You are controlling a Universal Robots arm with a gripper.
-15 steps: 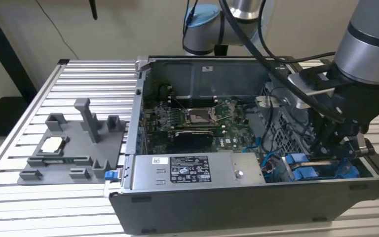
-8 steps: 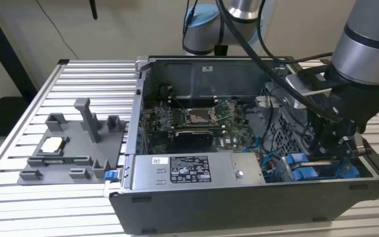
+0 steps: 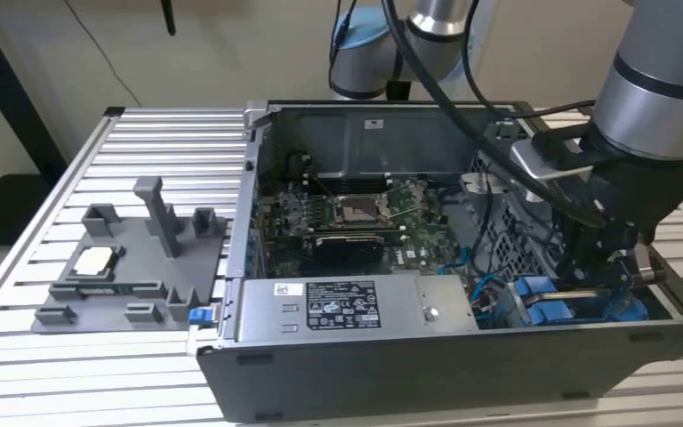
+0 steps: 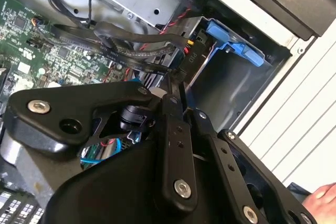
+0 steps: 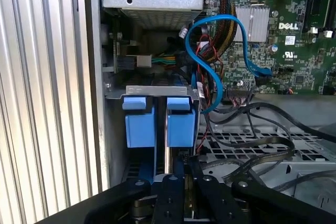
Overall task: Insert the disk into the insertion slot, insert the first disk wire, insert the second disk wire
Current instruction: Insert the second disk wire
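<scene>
The gripper [image 5: 176, 182], fingers closed on the disk [image 5: 157, 124], is seating it in the insertion slot [image 5: 149, 90]; straight pressure seems needed.

Your arm [image 3: 662, 89]: one grey, silver-banded limb, entering from the upper part of the exterior view's right and pointing steeply downward. Your wrist [image 3: 608, 209]: black, carrying a pale bracket and looped black cabling. Your gripper [image 3: 590, 283]: black, lowered at the exterior view's lower right. In both wrist views your gripper's black linkage bars [image 4: 176, 145] run side by side, bolted at their joints, converging toward the tips [image 5: 176, 169], drawn close together.
</scene>
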